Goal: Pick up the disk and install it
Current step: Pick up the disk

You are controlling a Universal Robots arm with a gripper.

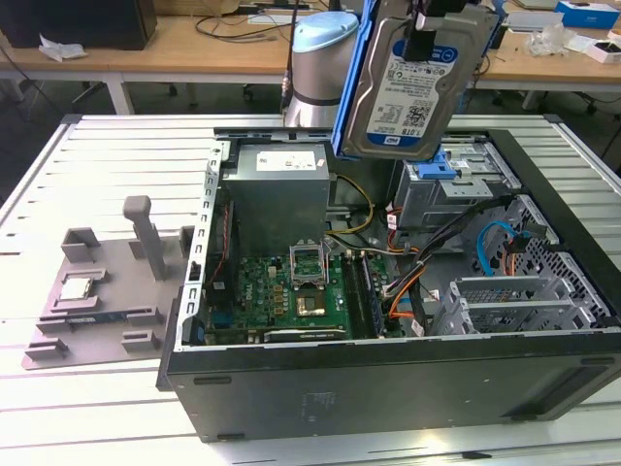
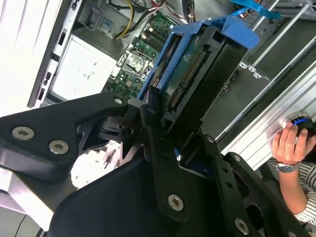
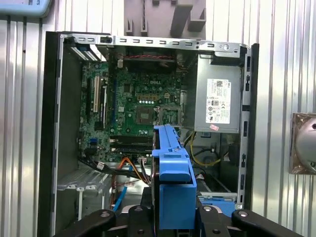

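Tool [image 2: 170, 134] tight on disk [image 1: 408, 89] (above PC [image 1: 388, 388])

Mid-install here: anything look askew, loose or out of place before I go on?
The disk hangs tilted in the shut jaws of the gripper above the open case, not yet in a bay. In the second wrist view a person's hand rests at the edge of the table beside the case. Nothing looks damaged or spilled.
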